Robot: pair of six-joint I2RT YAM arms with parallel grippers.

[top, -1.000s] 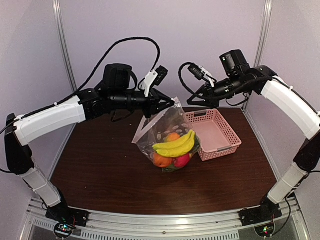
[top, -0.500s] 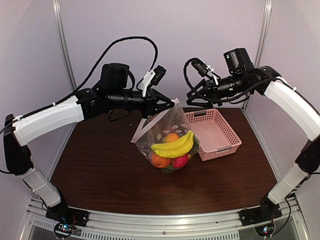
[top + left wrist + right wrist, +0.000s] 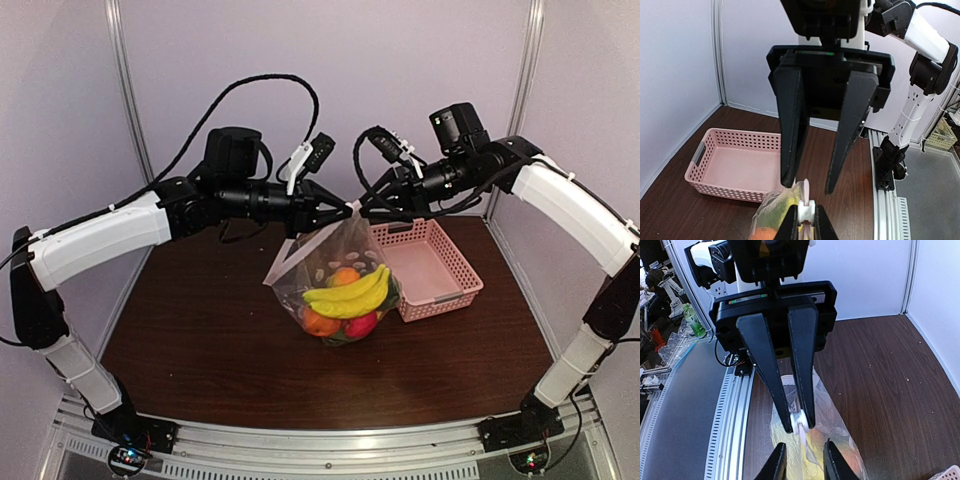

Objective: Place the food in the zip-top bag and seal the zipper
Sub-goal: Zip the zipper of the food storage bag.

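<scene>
The clear zip-top bag point(image 3: 335, 255) hangs from my left gripper point(image 3: 343, 209) with its bottom clear of the table. It holds the food: a yellow banana bunch point(image 3: 350, 290), an orange point(image 3: 322, 322), a red-pink fruit point(image 3: 362, 322) and green pieces. My left gripper point(image 3: 805, 220) is shut on the zipper's white slider tab point(image 3: 806, 209) at the bag's top corner. My right gripper point(image 3: 368, 207) is open and faces the left one tip to tip, just right of that corner. In the right wrist view my right gripper point(image 3: 804, 462) stands just short of the slider point(image 3: 800, 420), its fingers either side of the bag's edge.
The pink latticed basket point(image 3: 452, 262) stands empty right of the bag; it also shows in the left wrist view point(image 3: 705, 155). Dark wooden table point(image 3: 200, 340), white walls behind and on both sides, a metal rail at the near edge.
My right gripper has moved left and come up to the bag's top corner, opposite the left gripper. The left gripper and the bag have barely moved.
</scene>
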